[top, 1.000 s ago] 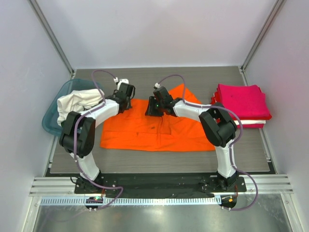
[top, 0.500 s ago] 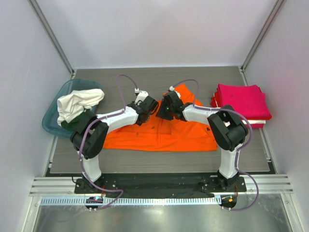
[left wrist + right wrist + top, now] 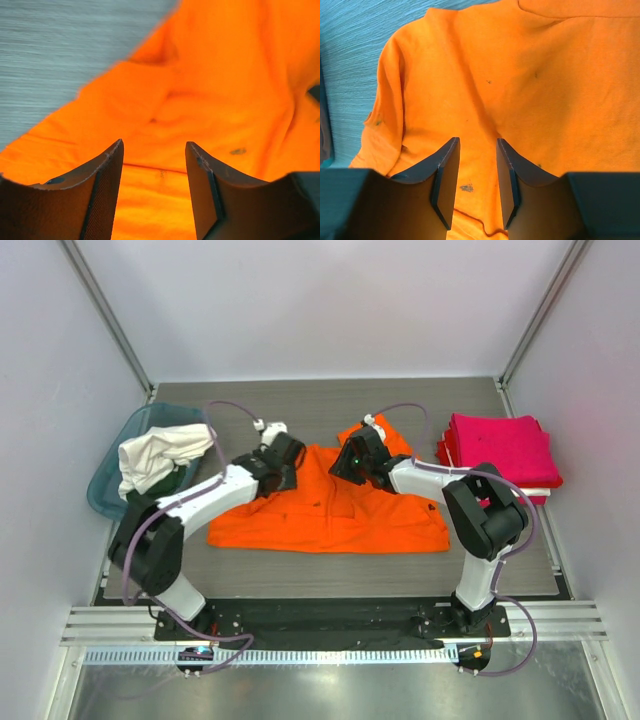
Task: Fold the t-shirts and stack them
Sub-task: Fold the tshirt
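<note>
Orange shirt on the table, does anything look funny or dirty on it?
Yes. The bright orange collared cloth shirt lies rumpled, creased and uneven at its far edge rather than flat, and it carries small dark marks, seen in the right wrist view. No tear shows.

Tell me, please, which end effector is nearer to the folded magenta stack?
Right. The right end effector is over the orange shirt, left of the magenta stack; the left end effector is farther left.

The orange t-shirt (image 3: 330, 520) is showing soft, matt, creased cloth; the tabletop (image 3: 300, 405) is showing grey, matt wood grain.
</note>
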